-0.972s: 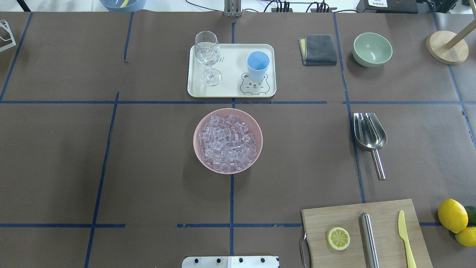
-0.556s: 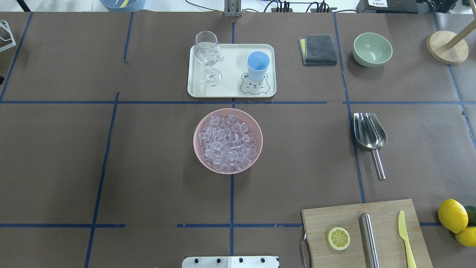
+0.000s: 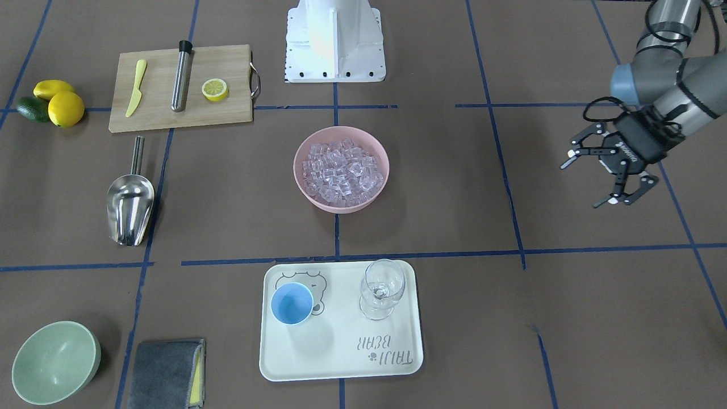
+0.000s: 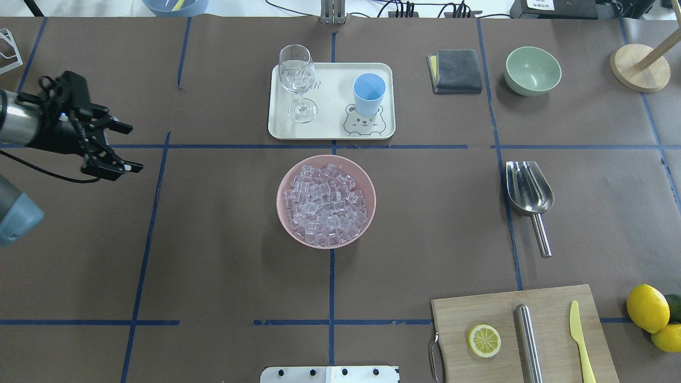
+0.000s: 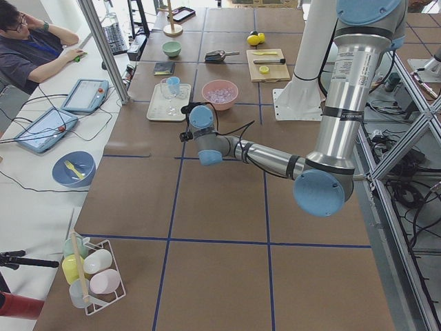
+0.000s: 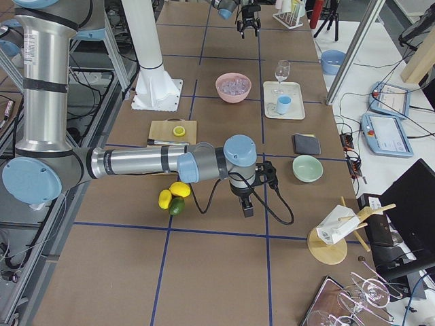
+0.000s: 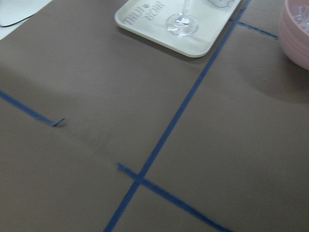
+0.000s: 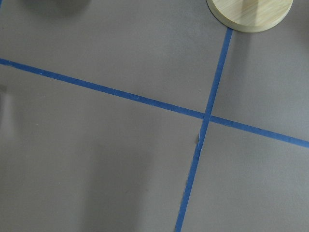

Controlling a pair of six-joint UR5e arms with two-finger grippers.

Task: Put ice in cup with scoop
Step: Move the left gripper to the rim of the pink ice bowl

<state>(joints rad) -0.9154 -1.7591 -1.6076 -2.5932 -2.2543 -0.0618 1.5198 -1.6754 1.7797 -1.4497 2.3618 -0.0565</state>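
1. Scoop [image 4: 526, 194] placement decides the pickup. It lies flat and untouched on the desk [image 4: 213, 255], with its long axis running toward and away from the robot, handle end toward the base and open mouth away.
2. From the left end effector [image 4: 133, 148] the scoop is far off to the right, beyond the pink bowl [image 4: 279, 202] heaped with ice [image 4: 325, 205]. That end effector hangs over bare desk with its fingers spread wide, grasping nothing.
3. The right end effector [image 6: 245, 206] sits at the desk's right end, just beside the lemons [image 6: 173, 193], and the scoop lies inward from it. You should count the right arm as the nearer one, I judge, and set its jaws across the thin handle.
4. The cup [image 4: 368, 93] stands upright and looks empty on the tray [image 4: 332, 106], near the wine glass [image 4: 297, 74]. It is ahead and to the right of the left end effector, well apart from it.
5. You see the right end effector large in the right side view, so I can tell that it is spread. Its wrist camera shows just desk and a wooden disc [image 8: 251, 12], and I cannot pick out the scoop in that side view.
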